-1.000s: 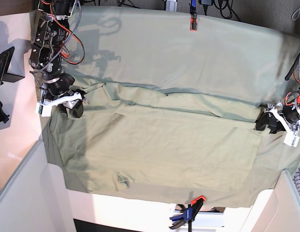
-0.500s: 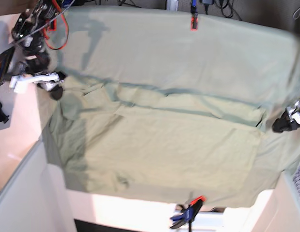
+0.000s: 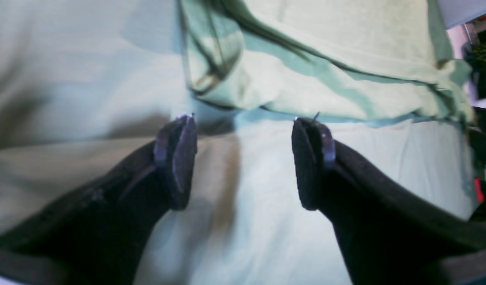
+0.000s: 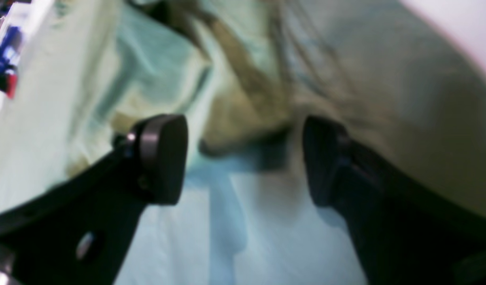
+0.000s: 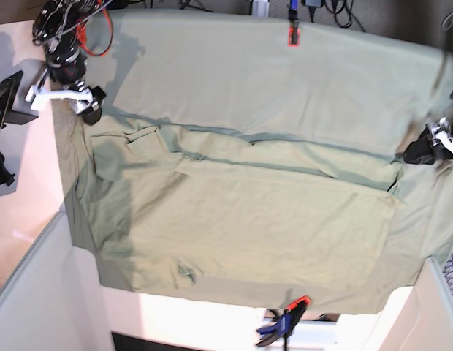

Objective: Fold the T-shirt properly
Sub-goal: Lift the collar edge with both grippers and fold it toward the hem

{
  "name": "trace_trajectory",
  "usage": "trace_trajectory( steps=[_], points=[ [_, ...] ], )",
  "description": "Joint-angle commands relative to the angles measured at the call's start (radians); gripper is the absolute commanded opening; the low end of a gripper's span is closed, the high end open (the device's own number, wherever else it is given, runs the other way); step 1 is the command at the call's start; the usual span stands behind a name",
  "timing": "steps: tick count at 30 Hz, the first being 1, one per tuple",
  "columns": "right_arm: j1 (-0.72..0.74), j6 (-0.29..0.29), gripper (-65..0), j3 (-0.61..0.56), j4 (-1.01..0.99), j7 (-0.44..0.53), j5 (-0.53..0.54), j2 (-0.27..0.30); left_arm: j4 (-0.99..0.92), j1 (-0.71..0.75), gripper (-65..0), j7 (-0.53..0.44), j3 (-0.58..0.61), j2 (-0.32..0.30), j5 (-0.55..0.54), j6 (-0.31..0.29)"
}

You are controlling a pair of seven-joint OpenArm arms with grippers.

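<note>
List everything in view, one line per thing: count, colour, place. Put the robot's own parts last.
T-shirt: one, pale sage-green, spread across the middle of the table with a fold line running across its upper part.
tablecloth: one, greyer green, covering the table under the shirt.
orange clamp: one, orange-red, at the far edge of the cloth.
blue clamp: one, blue and black with an orange tip, at the near edge.
cables: several, dark, beyond the far edge.
black device: one, partly cut off at the base view's left edge.
right gripper: one, black with white bracket, open, at the shirt's left corner in the base view, holding nothing.
left gripper: one, black, open, at the shirt's right edge, holding nothing.
</note>
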Motion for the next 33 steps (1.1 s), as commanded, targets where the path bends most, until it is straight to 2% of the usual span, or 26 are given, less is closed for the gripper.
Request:
trace_trajectory(
  steps=[1, 3, 4, 7, 11, 14, 23, 25, 33],
  points=[
    [0.027, 0.008, -20.3, -0.002, 0.0, 0.013, 0.015, 0.0, 0.015, -0.017, -24.2, -0.02, -0.018, -0.012, -0.004, -0.013],
    [0.051, 0.008, -20.3, -0.002, -0.026, 0.015, 0.006, -0.005, 0.014, -0.016, -24.2, -0.036, -0.059, 0.016, 0.058, 0.0],
    [0.059, 0.008, -20.3, -0.002, -0.034, 0.016, 0.0, -0.005, 0.013, -0.016, -24.2, -0.039, -0.084, 0.031, 0.077, 0.035],
    [0.067, 0.008, -20.3, -0.002, -0.043, 0.015, -0.004, -0.006, 0.013, -0.013, -24.2, -0.037, -0.137, 0.055, 0.098, 0.073],
    [0.066, 0.008, -20.3, -0.002, -0.043, 0.015, -0.005, -0.005, 0.013, -0.017, -24.2, -0.045, -0.137, 0.072, 0.099, 0.073],
    [0.066, 0.008, -20.3, -0.002, -0.043, 0.014, -0.009, -0.005, 0.013, -0.017, -24.2, -0.053, -0.137, 0.111, 0.118, 0.074],
    [0.059, 0.01, -20.3, -0.002, -0.043, 0.011, -0.008, -0.005, 0.008, -0.076, -24.2, -0.097, -0.134, 0.188, 0.214, 0.156],
    [0.054, 0.011, -20.3, -0.002, -0.043, 0.011, -0.008, -0.005, -0.024, -0.102, -24.2, -0.098, -0.121, 0.2, 0.241, 0.183],
    [0.053, 0.011, -20.4, -0.003, -0.043, 0.013, -0.002, -0.005, -0.195, -0.185, -24.4, -0.112, -0.083, 0.248, 0.256, 0.184]
  ],
)
